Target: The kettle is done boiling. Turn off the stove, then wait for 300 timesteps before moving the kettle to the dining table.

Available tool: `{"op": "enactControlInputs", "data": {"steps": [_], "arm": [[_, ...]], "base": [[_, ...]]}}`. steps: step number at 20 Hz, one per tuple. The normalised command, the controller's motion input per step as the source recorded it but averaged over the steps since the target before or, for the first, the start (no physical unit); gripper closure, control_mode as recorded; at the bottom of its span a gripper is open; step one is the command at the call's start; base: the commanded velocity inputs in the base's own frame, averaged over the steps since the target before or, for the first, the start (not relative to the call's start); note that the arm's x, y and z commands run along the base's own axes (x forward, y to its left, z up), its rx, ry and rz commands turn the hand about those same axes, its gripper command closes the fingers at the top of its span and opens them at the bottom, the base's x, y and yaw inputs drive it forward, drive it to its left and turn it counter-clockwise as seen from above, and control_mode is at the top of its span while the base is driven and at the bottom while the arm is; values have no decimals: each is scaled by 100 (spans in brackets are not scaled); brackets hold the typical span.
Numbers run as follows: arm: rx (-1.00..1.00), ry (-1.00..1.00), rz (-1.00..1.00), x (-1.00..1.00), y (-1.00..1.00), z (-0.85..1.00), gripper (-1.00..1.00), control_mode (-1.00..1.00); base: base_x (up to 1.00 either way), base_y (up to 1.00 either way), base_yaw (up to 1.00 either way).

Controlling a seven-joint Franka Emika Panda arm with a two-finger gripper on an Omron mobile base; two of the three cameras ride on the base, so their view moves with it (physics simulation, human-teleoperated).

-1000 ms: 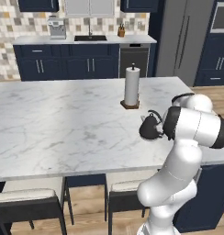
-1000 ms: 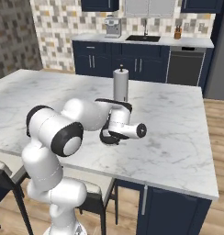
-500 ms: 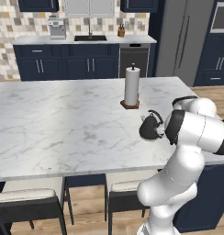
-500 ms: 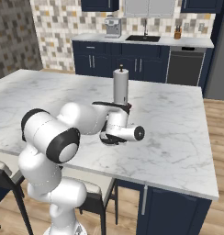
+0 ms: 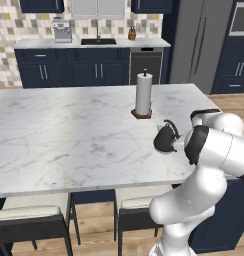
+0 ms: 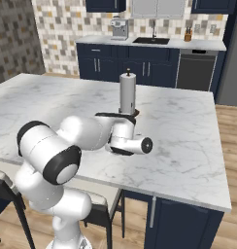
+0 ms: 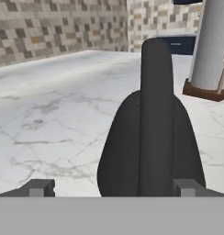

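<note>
Both fingertips [image 7: 40, 188] wide apart flanking kettle [image 7: 150, 142]

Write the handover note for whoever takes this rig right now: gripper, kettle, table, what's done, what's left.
Gripper: open, fingertips standing wide on either side of the kettle, not clamped on it.
Kettle: upright on the dining table, near its edge on the robot's side, in front of the paper-towel roll and apart from it.
Done: kettle is on the table and let go.
Left: draw the hand back clear of the handle without tipping it.
</note>
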Motion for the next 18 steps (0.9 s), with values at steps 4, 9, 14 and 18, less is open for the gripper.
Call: {"op": "enactControlInputs", "data": {"steps": [4, 9, 14, 18], "arm": [[-5, -4, 0, -25, 0, 10, -100, -100], [-10, -5, -1, 1, 0, 13, -100, -100], [-11, -3, -3, 2, 0, 16, -100, -100], [-9, -2, -2, -1, 0, 17, -100, -100]], "base": [[0, 0, 0], [0, 0, 0], [0, 0, 0], [0, 0, 0]]}}
